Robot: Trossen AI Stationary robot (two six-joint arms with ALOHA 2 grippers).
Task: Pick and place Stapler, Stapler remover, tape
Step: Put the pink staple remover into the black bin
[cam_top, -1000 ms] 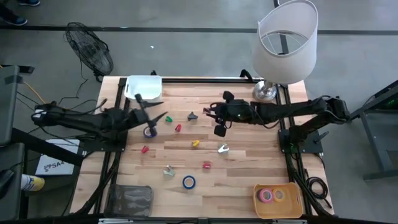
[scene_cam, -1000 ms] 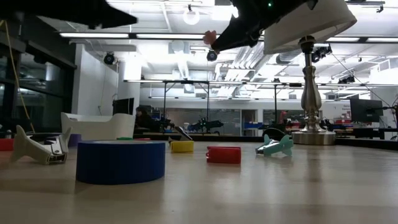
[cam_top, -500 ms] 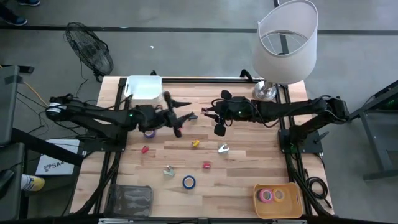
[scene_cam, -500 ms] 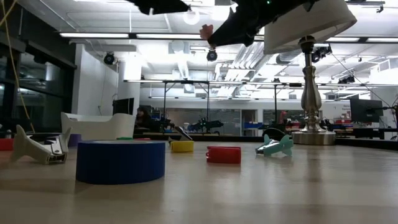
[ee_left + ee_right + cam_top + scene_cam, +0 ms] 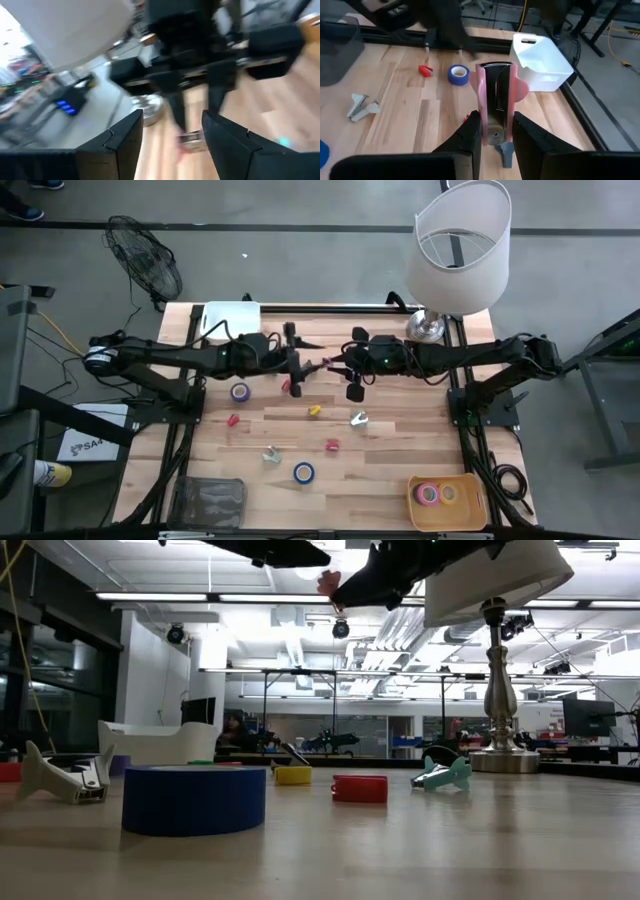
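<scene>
While the right pincer clamps a pink staple remover aloft above the table, the left pincer arrives beside it — seemingly a mid-air handover.

Nearest in the low view sits a blue tape roll, untouched, with a red stapler farther back. The remover hangs clear of the table, presumably so the other arm can take it. The left pincer's fingers stand spread with nothing between them; a second ago it hovered near the white bin — now it has swung across to face the remover.
</scene>
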